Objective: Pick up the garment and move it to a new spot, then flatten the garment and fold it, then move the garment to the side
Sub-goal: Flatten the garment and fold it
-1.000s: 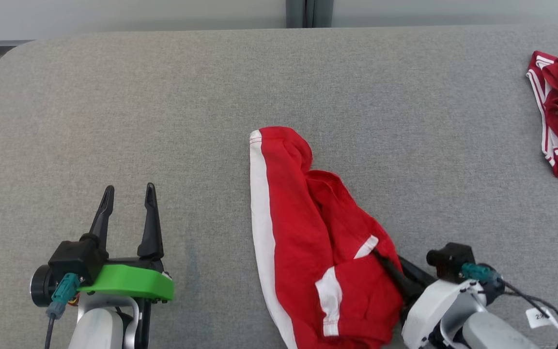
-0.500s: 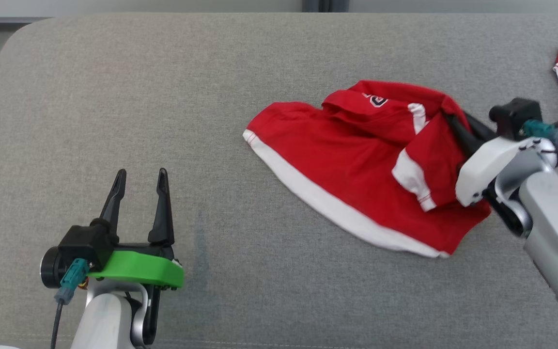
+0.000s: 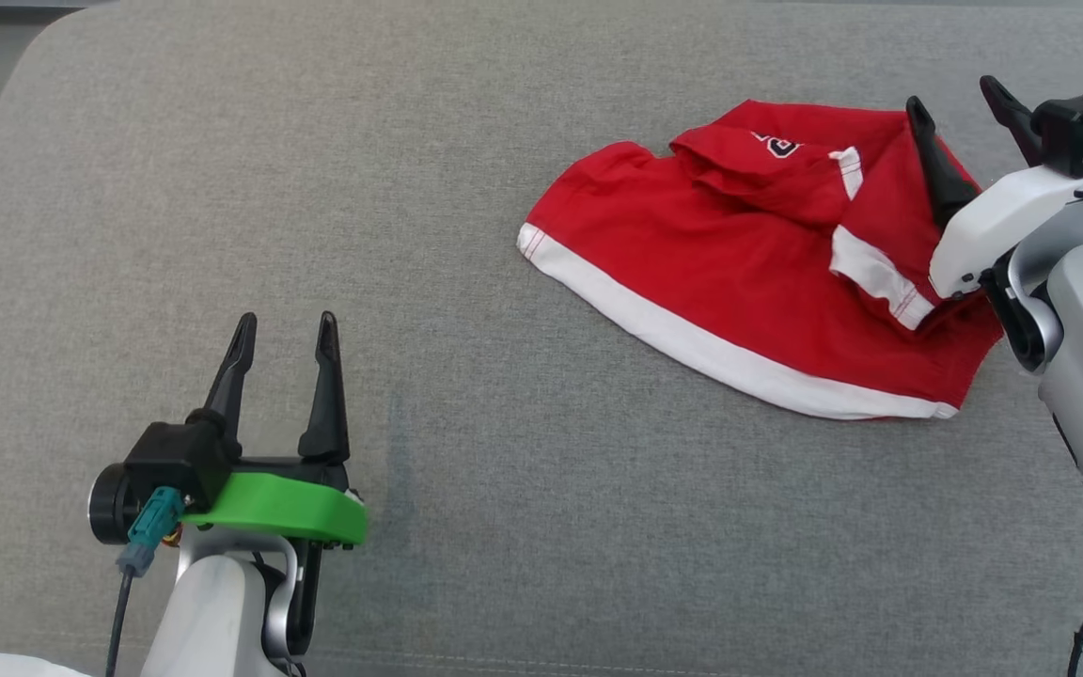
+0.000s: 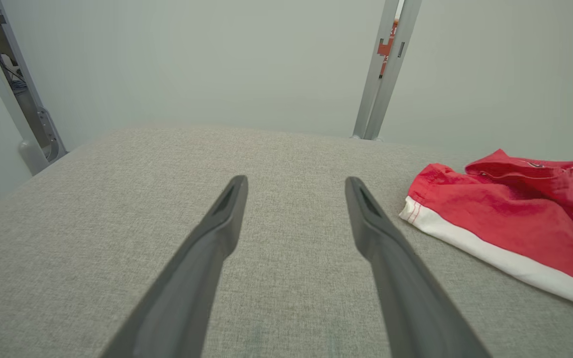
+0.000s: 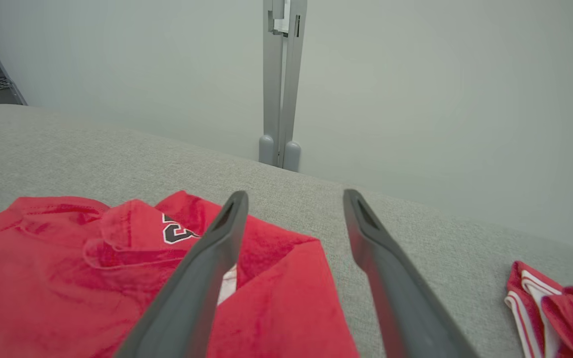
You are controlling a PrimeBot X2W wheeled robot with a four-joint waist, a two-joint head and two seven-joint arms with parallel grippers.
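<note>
- Head view: I see a grey fabric surface (image 3: 316, 188); a second red garment (image 5: 555, 313) sits lower right in the right wrist view.
- Garment (image 3: 739, 282) lies crumpled, upper right.
- Right gripper (image 3: 955, 94) straddles its right edge, fingers apart, holding nothing.
- Left gripper (image 3: 286, 324) is lower left, spread wide, empty.

Garment (image 3: 739, 273) edge, seemingly behind right gripper (image 3: 952, 92)
</note>
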